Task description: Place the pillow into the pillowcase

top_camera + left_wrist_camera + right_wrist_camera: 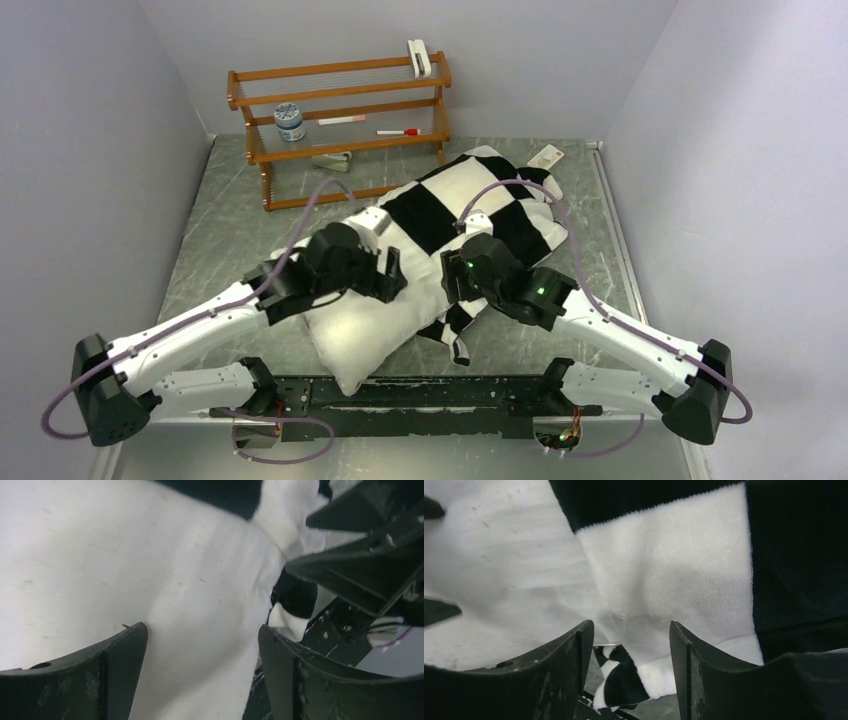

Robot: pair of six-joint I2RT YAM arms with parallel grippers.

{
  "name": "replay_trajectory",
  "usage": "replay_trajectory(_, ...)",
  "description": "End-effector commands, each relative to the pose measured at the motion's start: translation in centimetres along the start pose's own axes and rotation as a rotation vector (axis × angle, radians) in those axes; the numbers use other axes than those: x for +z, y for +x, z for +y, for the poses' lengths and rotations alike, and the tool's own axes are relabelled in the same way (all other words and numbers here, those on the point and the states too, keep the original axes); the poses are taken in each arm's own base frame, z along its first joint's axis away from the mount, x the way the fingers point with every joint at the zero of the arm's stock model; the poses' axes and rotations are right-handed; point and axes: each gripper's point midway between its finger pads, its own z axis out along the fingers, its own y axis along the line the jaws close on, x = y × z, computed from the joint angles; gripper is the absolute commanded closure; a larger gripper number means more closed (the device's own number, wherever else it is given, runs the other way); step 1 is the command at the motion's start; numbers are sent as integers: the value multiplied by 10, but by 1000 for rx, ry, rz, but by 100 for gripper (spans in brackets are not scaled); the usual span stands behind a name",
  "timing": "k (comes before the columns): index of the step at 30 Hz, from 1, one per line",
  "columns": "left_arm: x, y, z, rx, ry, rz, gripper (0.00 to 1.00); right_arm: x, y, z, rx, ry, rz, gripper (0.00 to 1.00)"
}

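Seen from above, a large, plump, plain white pillow (365,335) lies diagonally on a grey-green marbled table (220,220). Its far half is inside a plush pillowcase (430,215) patterned in big black and white checkerboard squares. The near half sticks out bare towards the arm bases, and a loose flap of the checkered cloth trails beside it on the right.

Only this view shows both arms reaching in from the near edge. The left gripper (395,275) is over the bare pillow. The right gripper (450,288) is just beside it, at the open edge of the pillowcase. Also only here, a brown wooden slatted rack (345,147) stands at the back, holding a small blue-and-white jar (290,122) and a red marker (398,131).

The left wrist camera looks closely down at smooth white pillow fabric (100,565) flecked with small specks. The black fingers (115,670) are spread wide, with nothing between them. A black-and-white fold of the pillowcase (295,597) shows to the right.

The right wrist camera shows what the overhead view cannot: the fuzzy pile of the pillowcase (674,580), its hem lying over the smoother pillow (499,555). These fingers (569,675) are parted too, though less widely, and grip nothing.
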Motion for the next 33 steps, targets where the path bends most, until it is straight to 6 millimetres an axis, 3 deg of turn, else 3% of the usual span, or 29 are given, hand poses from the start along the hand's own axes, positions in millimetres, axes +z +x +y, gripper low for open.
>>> replay_trajectory(1, 17, 35, -1, 33, -72, 69, 14, 11, 21, -14, -73, 78, 54, 39)
replay_trajectory(5, 41, 60, 8, 4, -139, 85, 12, 22, 23, -30, -114, 159, 15, 40)
replay_trajectory(6, 47, 62, 12, -4, -161, 80, 17, 25, 20, -30, -127, 161, -5, 41)
replay_trajectory(7, 53, 63, 15, -8, -183, 75, 26, 27, 19, -31, -137, 167, -6, 43)
replay_trajectory(10, 66, 50, 18, -30, -234, 38, 85, 35, 19, -29, -160, 174, -5, 50)
replay_trajectory(11, 66, 40, 15, -41, -230, 15, 94, 36, 18, -27, -153, 171, -2, 58)
replay_trajectory(14, 62, 2, -1, -121, -167, -82, 95, 34, 7, -13, -124, 118, -13, 82)
replay_trajectory(17, 53, -34, -4, -204, -170, -190, 95, 14, -28, 26, -47, -33, -73, 100)
replay_trajectory(20, 48, -55, -4, -253, -193, -253, 95, -13, -53, 86, 7, -296, -126, 100)
replay_trajectory(24, 42, -79, -5, -305, -213, -323, 95, -49, -68, 158, 96, -631, -189, 100)
replay_trajectory(26, 32, -93, -3, -305, -233, -366, 95, -59, -65, 183, 132, -756, -202, 100)
replay_trajectory(28, 29, -89, 4, -327, -251, -383, 95, -58, -49, 197, 166, -810, -205, 100)
replay_trajectory(31, 44, -53, 16, -353, -264, -332, 95, -26, -6, 184, 260, -689, -181, 100)
replay_trajectory(33, 52, -40, 15, -361, -230, -308, 95, 2, 21, 155, 309, -539, -163, 100)
